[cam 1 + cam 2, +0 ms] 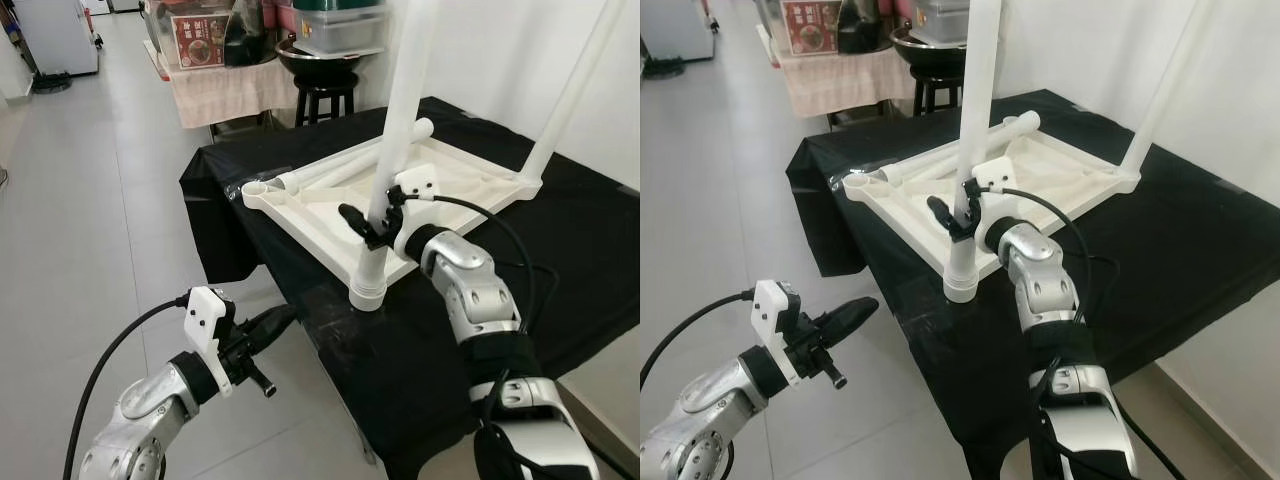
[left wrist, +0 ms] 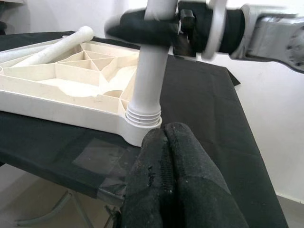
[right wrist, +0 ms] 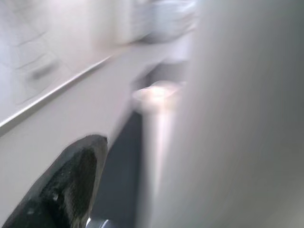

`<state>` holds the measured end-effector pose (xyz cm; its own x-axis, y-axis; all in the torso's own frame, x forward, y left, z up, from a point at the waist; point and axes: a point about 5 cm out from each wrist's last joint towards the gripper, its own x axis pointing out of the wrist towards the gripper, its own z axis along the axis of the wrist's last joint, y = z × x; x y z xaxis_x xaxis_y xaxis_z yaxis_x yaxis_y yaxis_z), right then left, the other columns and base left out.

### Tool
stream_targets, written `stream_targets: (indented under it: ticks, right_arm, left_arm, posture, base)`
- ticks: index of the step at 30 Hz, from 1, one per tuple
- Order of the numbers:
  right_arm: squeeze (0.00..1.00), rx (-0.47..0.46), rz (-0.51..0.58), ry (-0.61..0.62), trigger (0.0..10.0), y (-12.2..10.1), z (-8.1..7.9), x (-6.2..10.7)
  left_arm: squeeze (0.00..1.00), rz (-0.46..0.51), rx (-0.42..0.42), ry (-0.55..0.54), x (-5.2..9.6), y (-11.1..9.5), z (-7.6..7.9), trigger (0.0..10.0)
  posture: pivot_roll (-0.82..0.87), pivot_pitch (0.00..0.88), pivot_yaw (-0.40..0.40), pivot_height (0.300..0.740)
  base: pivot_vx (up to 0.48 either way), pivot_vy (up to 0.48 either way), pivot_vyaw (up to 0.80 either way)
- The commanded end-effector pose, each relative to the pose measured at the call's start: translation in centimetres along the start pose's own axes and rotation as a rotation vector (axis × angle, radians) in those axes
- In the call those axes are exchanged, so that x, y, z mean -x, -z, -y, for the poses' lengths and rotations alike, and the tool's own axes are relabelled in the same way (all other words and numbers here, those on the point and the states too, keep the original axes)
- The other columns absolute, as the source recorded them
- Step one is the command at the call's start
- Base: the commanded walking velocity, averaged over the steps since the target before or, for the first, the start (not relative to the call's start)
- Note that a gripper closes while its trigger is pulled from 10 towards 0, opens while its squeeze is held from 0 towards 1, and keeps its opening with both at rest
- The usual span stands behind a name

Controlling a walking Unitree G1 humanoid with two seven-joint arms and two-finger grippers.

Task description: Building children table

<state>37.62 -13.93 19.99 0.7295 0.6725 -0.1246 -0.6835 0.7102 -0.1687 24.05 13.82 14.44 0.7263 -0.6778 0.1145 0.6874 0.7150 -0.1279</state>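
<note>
Right claw (image 1: pixel 372 222) open around upright white table leg (image 1: pixel 400 120), which stands in the corner socket (image 1: pixel 368 290) of the inverted children's table (image 1: pixel 450 185) just below; left claw (image 1: pixel 272 322) closed, empty, idle.

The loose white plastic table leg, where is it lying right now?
The loose white plastic table leg lies flat inside the upturned white tabletop, along its far-left rim, beyond the upright leg between the right pincer's open fingers.
</note>
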Motion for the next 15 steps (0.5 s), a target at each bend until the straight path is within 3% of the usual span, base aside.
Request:
stream_targets:
  ticks: [1,5,6,7,8,15]
  right_arm:
    - [0.00,0.032,0.010,-0.222,10.0,-0.86,-0.65,-0.62]
    - [0.00,0.031,0.012,-0.270,10.0,-1.41,-0.62,-0.99]
    - [0.00,0.026,0.011,-0.294,9.6,-1.58,-0.52,-1.25]
    - [0.00,0.021,0.014,-0.308,3.5,-1.71,-0.43,-1.44]
    - [0.00,0.002,0.016,-0.328,0.0,-1.77,-0.43,-1.56]
    - [0.00,-0.023,-0.010,-0.361,0.0,-0.84,-0.09,-1.45]
  left_arm:
    - [0.00,-0.002,0.005,-0.007,0.00,0.15,0.29,10.0]
    - [0.00,-0.003,0.001,-0.012,0.10,0.15,0.37,10.0]
    - [0.00,-0.004,-0.002,-0.015,0.18,0.16,0.41,10.0]
    - [0.00,-0.006,-0.005,-0.018,0.24,0.17,0.44,10.0]
    - [0.00,-0.008,-0.010,-0.022,0.32,0.19,0.48,10.0]
    - [0.00,-0.010,-0.023,-0.043,0.55,0.27,0.62,10.0]
  posture:
    - [0.00,0.000,-0.035,0.740]
    - [0.01,0.000,-0.034,0.740]
    - [0.01,0.000,-0.033,0.740]
    - [0.02,0.000,-0.033,0.740]
    - [0.03,0.000,-0.033,0.740]
    - [0.03,0.000,-0.039,0.740]
  base:
    - [0.000,0.000,0.00]
    - [0.000,0.000,0.00]
    - [0.000,0.000,0.00]
    - [0.000,0.000,0.00]
    - [0.000,0.000,0.00]
    - [0.000,0.000,0.00]
